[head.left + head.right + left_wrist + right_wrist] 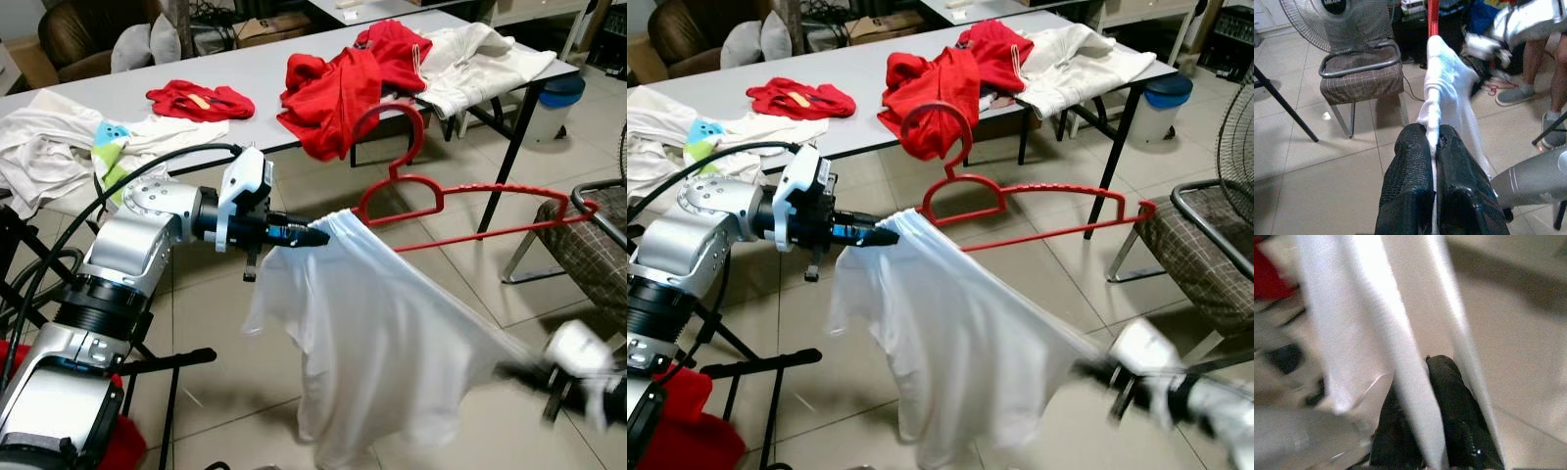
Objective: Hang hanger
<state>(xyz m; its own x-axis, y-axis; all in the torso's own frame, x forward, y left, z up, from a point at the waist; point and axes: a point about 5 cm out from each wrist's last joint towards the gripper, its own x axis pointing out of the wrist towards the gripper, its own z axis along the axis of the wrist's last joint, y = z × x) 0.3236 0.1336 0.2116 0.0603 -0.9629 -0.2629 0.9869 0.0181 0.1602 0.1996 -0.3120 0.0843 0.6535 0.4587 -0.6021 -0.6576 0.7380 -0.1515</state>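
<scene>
Left gripper (318,236); tiled floor (451,264); table (245,73)

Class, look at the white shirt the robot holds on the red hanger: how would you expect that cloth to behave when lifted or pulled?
The white shirt is probably floppy: it sags in folds below the red hanger. It seems light and thin, bunching small where the left end effector pinches it. It may slip along the hanger, since it stretches toward the right end effector.

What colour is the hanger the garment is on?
Red hanger, clearest in the left eye view.
</scene>
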